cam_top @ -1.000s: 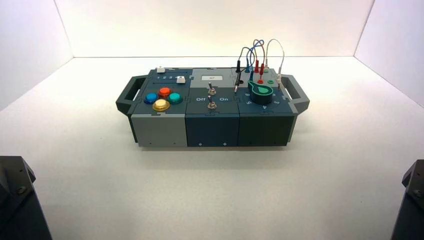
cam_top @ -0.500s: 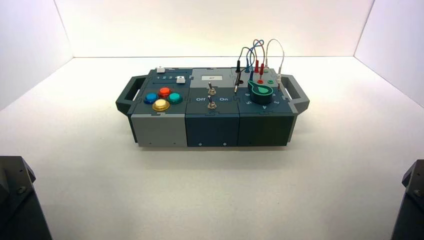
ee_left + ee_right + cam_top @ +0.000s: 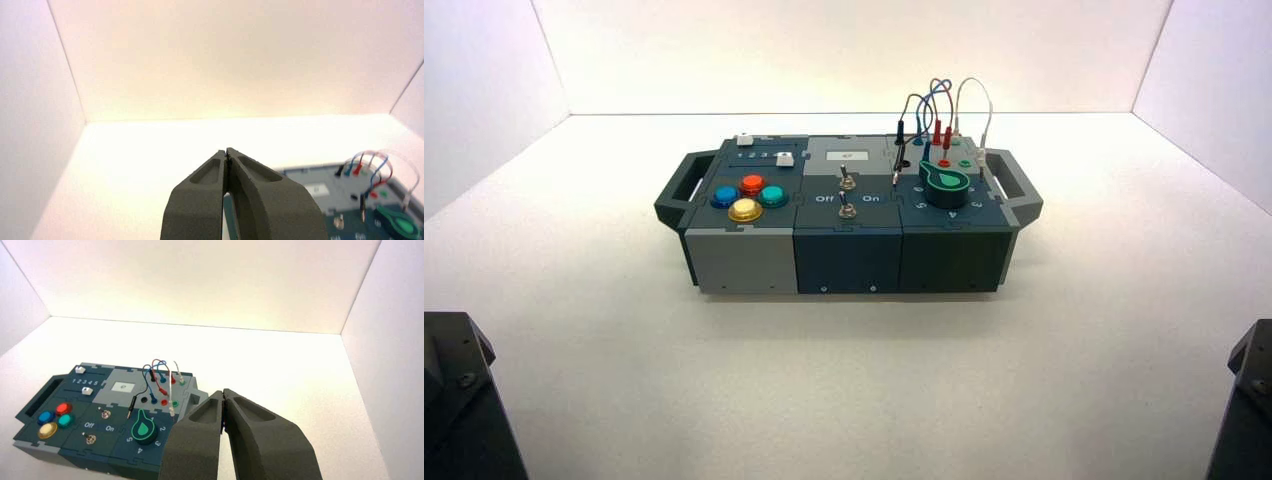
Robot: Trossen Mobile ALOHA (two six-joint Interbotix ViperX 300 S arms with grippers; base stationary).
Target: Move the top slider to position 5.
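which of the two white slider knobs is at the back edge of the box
The top slider, the smaller white knob at the box's far edge. Its twin, the lower slider, sits nearer the coloured buttons.

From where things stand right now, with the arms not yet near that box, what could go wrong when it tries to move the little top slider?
Likely trouble spots:
1. The top slider is tiny, with a twin white knob just in front; the wrong one could get pushed.
2. Both the left gripper and right gripper are shut and far from the box, so the reach could drift.
3. A hard push might shift the box.
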